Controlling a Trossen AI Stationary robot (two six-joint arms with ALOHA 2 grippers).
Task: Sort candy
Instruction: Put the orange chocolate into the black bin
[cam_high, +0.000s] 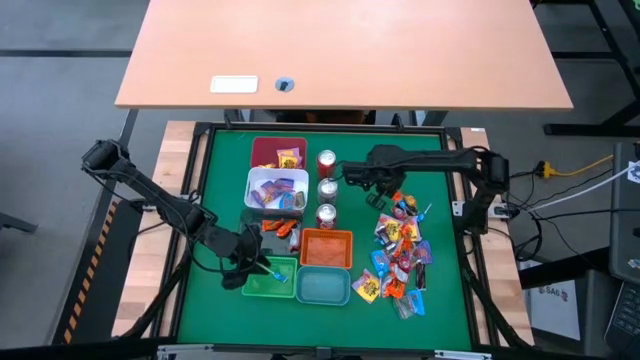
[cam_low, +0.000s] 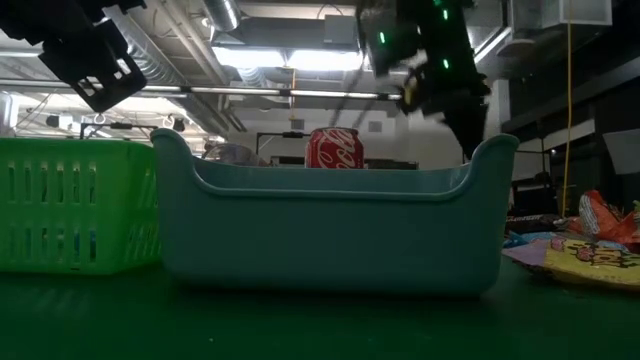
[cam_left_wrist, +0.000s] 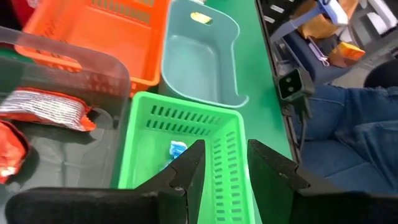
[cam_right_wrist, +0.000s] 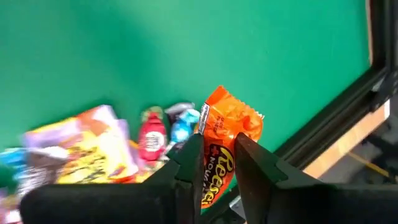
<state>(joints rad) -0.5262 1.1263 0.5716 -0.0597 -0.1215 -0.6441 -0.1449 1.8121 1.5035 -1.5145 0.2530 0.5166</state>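
Observation:
A heap of candy (cam_high: 400, 258) in yellow, blue, red and orange wrappers lies on the green mat at the right. My right gripper (cam_right_wrist: 217, 146) hangs above the heap's far end (cam_high: 375, 188) and is shut on an orange wrapped candy (cam_right_wrist: 229, 121). My left gripper (cam_left_wrist: 225, 155) stands open over the green bin (cam_left_wrist: 186, 134) at the near left (cam_high: 255, 265), with nothing between its fingers. One blue candy (cam_left_wrist: 177, 149) lies on that bin's floor. My right gripper pinches one end of the orange candy's wrapper (cam_right_wrist: 215, 167) between its two fingers. They come from above, pointing steeply down. The rest of the wrapper sticks out past the fingertips and hangs clear above the mat and the heap.
A teal bin (cam_high: 323, 287) and an orange bin (cam_high: 326, 247) stand beside the green one. A white bin (cam_high: 277, 190) and a dark red bin (cam_high: 278, 152) hold candy farther back. Three cans (cam_high: 327, 189) stand in a row mid-table. A person's legs (cam_left_wrist: 348, 124) show beyond the table's edge.

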